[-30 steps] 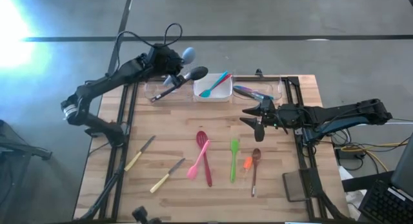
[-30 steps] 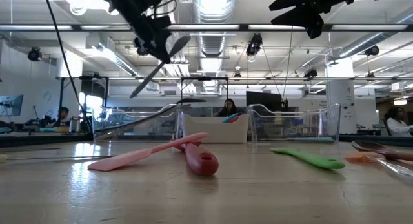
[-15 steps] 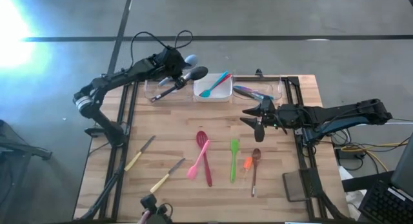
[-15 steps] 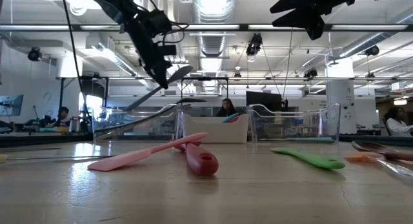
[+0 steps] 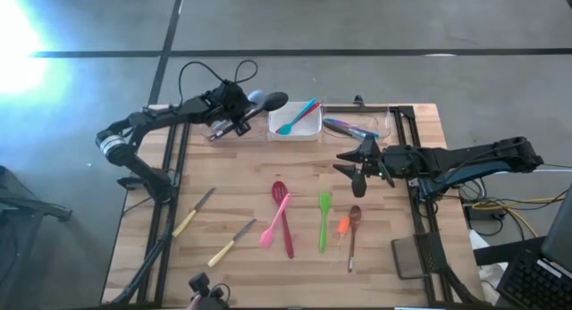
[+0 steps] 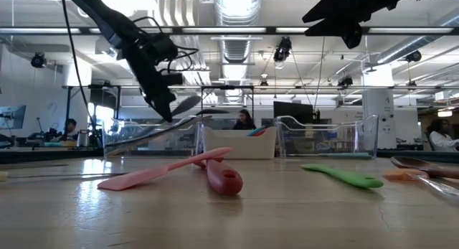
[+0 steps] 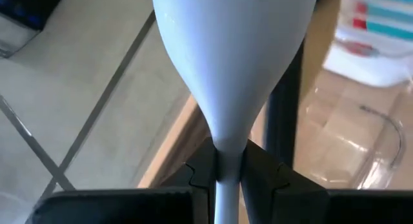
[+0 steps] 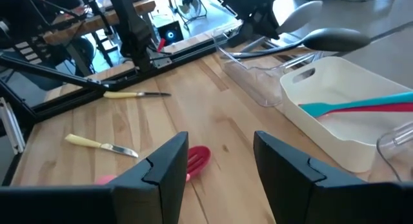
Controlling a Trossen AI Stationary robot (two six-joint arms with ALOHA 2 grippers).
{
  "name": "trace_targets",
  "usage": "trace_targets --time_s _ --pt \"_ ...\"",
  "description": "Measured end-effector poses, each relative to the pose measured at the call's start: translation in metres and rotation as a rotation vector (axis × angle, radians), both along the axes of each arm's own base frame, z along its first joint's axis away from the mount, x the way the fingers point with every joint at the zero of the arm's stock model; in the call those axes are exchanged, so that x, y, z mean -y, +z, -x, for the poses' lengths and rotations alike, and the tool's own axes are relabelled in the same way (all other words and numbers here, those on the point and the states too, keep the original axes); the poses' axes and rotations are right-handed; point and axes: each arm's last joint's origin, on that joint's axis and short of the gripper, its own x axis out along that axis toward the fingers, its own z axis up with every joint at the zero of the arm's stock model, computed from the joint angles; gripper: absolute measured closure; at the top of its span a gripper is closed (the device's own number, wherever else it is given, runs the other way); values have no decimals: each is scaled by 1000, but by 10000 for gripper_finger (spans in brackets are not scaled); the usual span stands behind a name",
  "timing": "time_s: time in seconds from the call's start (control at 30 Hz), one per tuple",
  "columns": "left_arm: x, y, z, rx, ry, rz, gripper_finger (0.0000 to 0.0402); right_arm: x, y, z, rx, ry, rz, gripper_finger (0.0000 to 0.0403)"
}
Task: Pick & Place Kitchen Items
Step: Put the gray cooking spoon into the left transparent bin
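- Pale blue-grey is the colour of the spoon (image 7: 235, 62) your left gripper (image 5: 234, 113) is holding; its fingers (image 7: 258, 175) are pinched shut on the spoon's thin neck, with the wide bowl sticking out past the fingertips.
- Your left gripper hangs over the clear tray (image 5: 234, 128) at the far left of the tabletop (image 5: 241, 185), and a black ladle (image 5: 264, 104) lies across that tray just beside the fingers.
- Next along is the white tray (image 5: 298, 126), with a teal spoon (image 5: 290, 124) and a pink one (image 5: 307, 106) inside it.
- Your right gripper (image 5: 358, 159) floats above the tabletop with its fingers (image 8: 166, 161) apart and nothing between them.
- Below and past those fingers lie a red slotted spoon (image 5: 282, 210) crossed by a pink spatula (image 5: 273, 224), a green spatula (image 5: 323, 219), a small orange piece (image 5: 343, 225) and a brown spoon (image 5: 354, 231).
- Two knives (image 5: 213, 228) with pale handles lie well apart from your right fingers, on the left side of the tabletop.
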Motion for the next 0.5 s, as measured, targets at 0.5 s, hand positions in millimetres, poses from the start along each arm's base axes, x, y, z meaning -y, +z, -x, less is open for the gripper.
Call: trace_targets --time_s 0.5 --pt "3 -13 3 7 -9 22 354 0 -6 0 -11 -3 -5 237"
